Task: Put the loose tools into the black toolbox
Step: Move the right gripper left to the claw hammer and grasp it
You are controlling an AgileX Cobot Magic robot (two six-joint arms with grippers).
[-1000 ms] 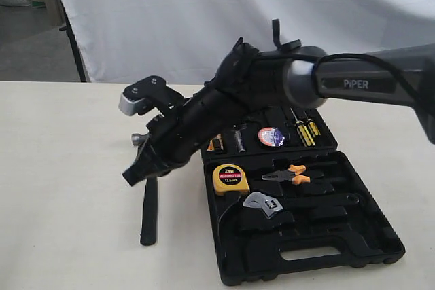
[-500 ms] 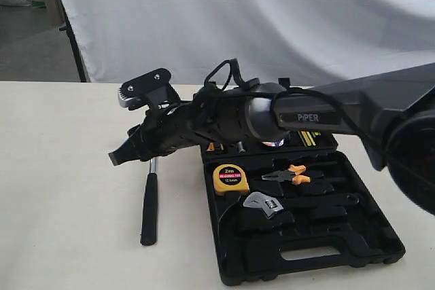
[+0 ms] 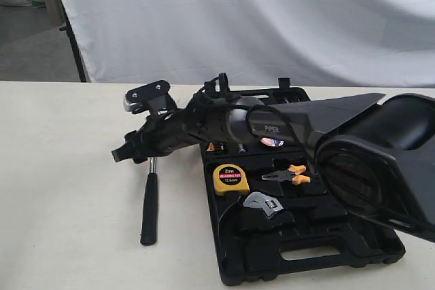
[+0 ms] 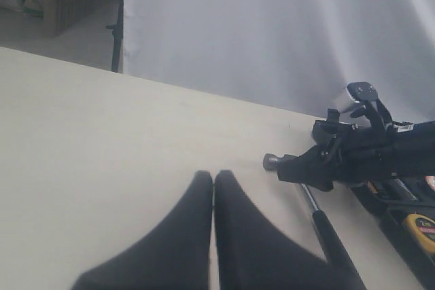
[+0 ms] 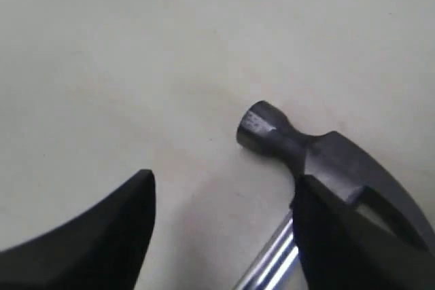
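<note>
Hammer (image 3: 149,208) flat beside open black toolbox (image 3: 370,239)

On pale table (image 3: 68,168): claw hammer with black handle (image 3: 149,212), at 9 o'clock from black plastic toolbox (image 3: 360,239).
In toolbox: yellow tape measure (image 3: 230,179); orange-handled pliers (image 3: 291,175) at its 3 o'clock; silver adjustable wrench (image 3: 264,203) at its 5 o'clock.

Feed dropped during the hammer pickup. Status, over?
Right gripper open above hammer; hammer on table beside black toolbox. Left gripper shut, over table. Nothing blocking.
</note>
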